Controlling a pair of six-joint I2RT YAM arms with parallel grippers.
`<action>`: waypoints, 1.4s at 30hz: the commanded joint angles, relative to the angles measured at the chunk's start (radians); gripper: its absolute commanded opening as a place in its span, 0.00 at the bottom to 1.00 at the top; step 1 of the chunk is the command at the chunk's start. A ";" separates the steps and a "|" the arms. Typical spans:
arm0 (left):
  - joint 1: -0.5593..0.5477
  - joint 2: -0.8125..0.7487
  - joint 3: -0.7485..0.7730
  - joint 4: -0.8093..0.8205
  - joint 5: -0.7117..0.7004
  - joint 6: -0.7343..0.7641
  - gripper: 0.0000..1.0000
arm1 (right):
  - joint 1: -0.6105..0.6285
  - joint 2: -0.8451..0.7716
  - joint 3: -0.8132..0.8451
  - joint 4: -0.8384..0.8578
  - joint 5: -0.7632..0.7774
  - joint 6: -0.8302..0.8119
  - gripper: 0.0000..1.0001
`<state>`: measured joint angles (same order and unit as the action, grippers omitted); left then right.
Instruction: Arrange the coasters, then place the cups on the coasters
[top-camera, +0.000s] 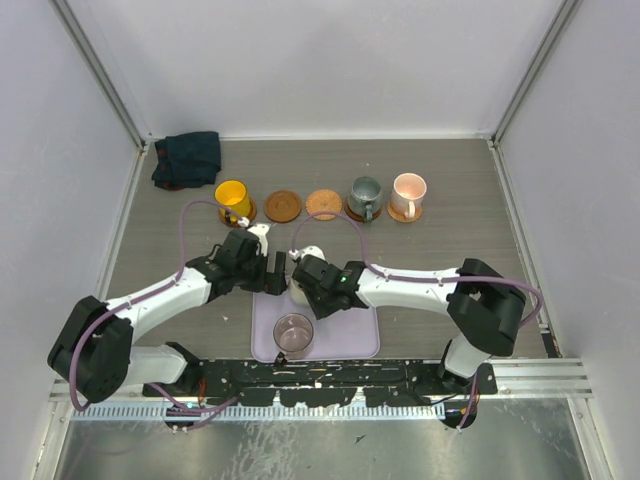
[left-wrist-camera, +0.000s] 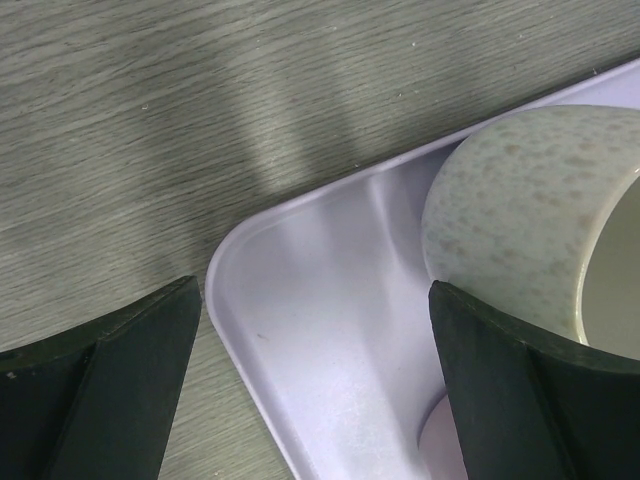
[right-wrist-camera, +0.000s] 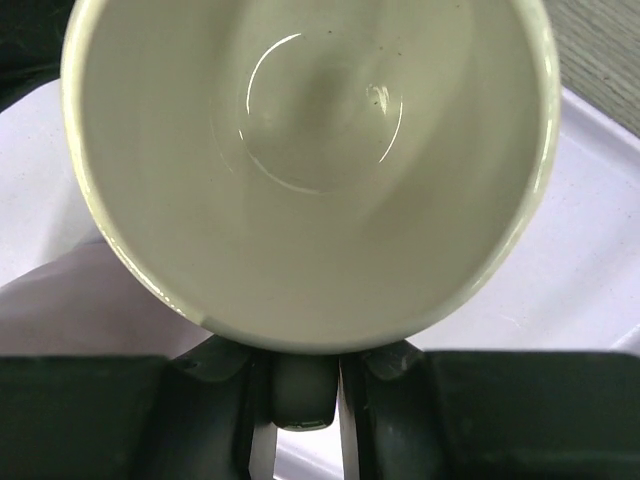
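Right wrist view: your right fingers (right-wrist-camera: 150, 420) pinch the cream cup (right-wrist-camera: 310, 180) by its handle (right-wrist-camera: 303, 395), left fingers (left-wrist-camera: 100, 390) open; lifted, it may swivel.

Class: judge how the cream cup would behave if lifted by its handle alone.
Probably rigid, slippery and breakable: the cream cup looks like glazed ceramic. Gripped off-centre at the handle, it may tilt or swing.

- Grey wood-grain tabletop (top-camera: 470, 190), carrying everything below.
- Dark blue crumpled cloth (top-camera: 187, 158), lying in the far left corner.
- Five round orange-brown wooden coasters (top-camera: 283, 206), in a row across the far half (two show bare tops).
- Lavender rectangular tray (top-camera: 350, 338), at the near edge, roughly centred.
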<state>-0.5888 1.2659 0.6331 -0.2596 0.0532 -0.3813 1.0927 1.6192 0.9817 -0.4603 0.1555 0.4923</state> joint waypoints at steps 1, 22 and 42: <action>-0.006 -0.004 0.033 0.048 0.028 -0.007 0.98 | 0.015 0.005 0.050 -0.011 0.043 -0.003 0.01; -0.006 -0.287 -0.048 0.088 -0.115 0.004 0.98 | 0.019 -0.101 0.143 0.005 0.451 -0.019 0.01; -0.006 -0.236 -0.050 0.096 -0.095 -0.007 0.98 | 0.012 -0.129 -0.025 -0.026 0.243 0.098 0.01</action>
<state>-0.5900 1.0298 0.5827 -0.2142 -0.0376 -0.3817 1.1004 1.5288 0.9817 -0.4850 0.4446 0.5503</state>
